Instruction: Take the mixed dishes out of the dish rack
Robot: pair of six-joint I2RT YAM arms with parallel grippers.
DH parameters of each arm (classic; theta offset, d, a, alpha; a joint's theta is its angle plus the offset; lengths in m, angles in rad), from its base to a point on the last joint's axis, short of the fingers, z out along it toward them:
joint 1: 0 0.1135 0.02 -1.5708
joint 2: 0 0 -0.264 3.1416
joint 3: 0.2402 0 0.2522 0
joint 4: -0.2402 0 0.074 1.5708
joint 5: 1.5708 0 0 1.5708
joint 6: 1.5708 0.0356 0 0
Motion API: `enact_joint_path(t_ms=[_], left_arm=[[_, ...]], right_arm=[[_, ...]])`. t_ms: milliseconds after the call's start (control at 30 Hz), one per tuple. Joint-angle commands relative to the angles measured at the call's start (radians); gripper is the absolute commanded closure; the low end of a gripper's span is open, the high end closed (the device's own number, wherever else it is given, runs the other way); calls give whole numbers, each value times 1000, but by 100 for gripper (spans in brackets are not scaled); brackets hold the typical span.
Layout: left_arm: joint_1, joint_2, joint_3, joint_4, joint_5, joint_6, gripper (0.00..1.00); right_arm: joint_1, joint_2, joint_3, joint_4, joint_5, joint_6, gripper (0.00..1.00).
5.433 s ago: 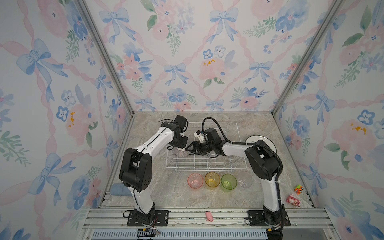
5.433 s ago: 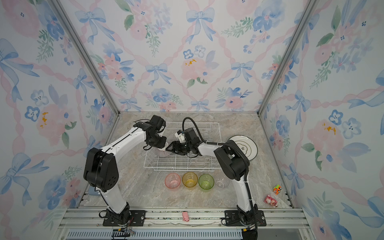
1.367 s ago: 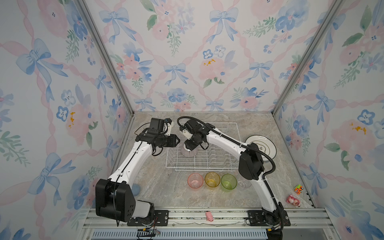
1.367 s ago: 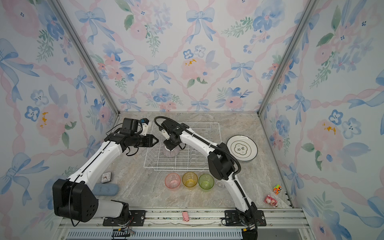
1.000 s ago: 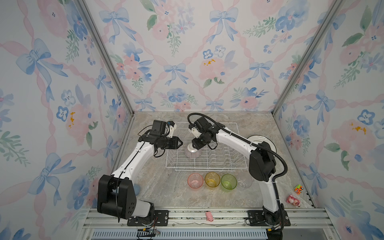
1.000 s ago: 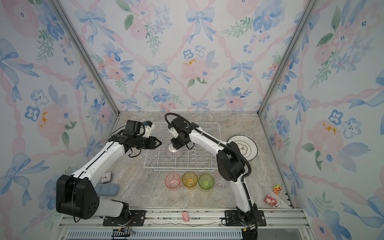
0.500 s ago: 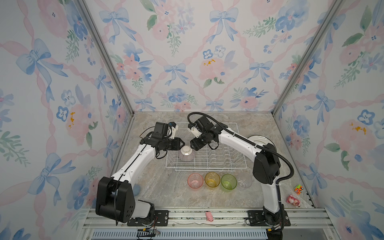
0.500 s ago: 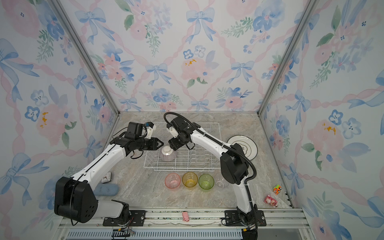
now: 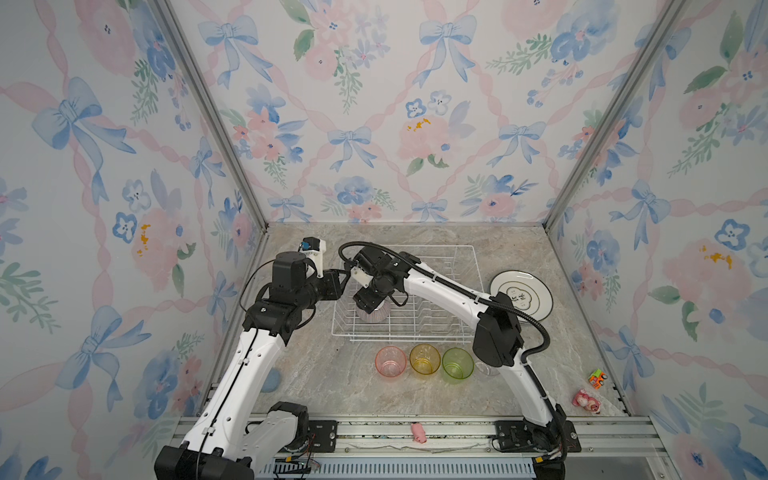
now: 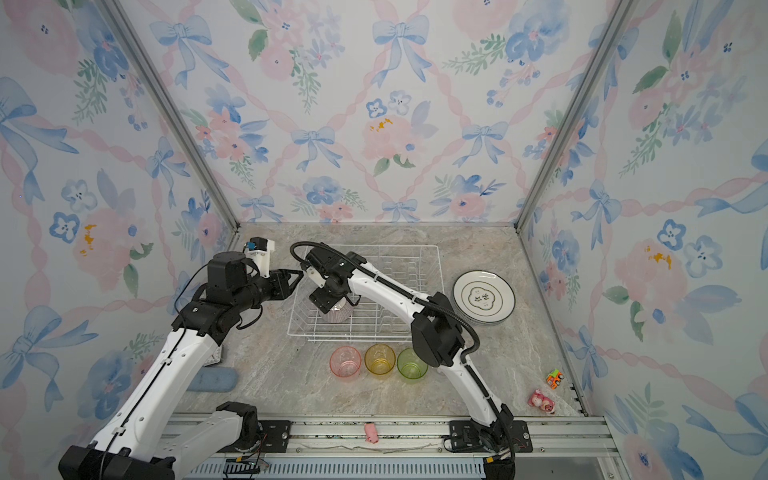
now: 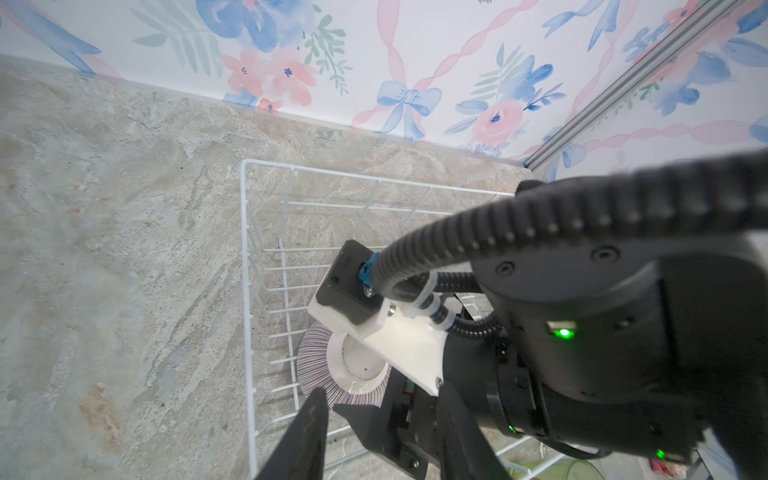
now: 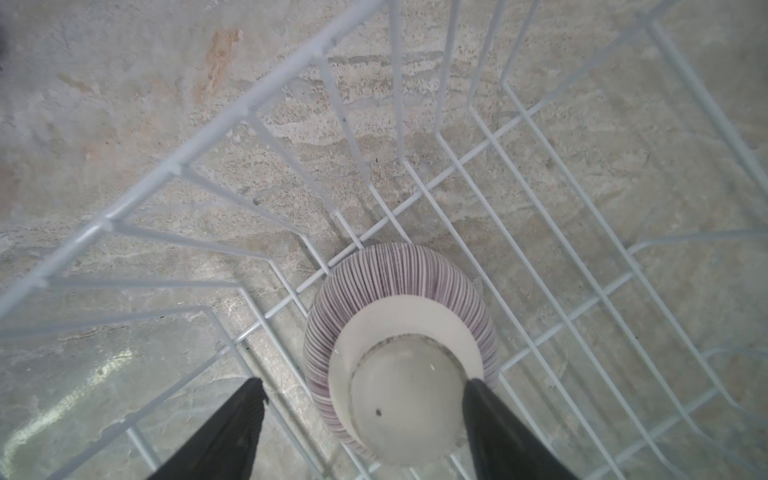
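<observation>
Pink-striped bowl point(image 12: 401, 353) inverted, rack point(image 12: 179, 168) L end.

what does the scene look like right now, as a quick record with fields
bowl: upside down in the dish rack, near its left front corner
right gripper: open, over the bowl's foot
left gripper: open, empty, by the rack's left rim
tumblers: pink, yellow, green, clear, in a row in front of the rack
plates: stacked right of the rack
</observation>
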Motion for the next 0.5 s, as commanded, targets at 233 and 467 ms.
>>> enact_joint_path(t_ms=[233, 467], left_arm=[[22, -21, -18, 3, 44, -4, 60], [28, -25, -23, 3, 53, 2, 61]], right_arm=[[0, 70, 106, -95, 96, 16, 22], [-3, 107, 148, -152, 94, 8, 24]])
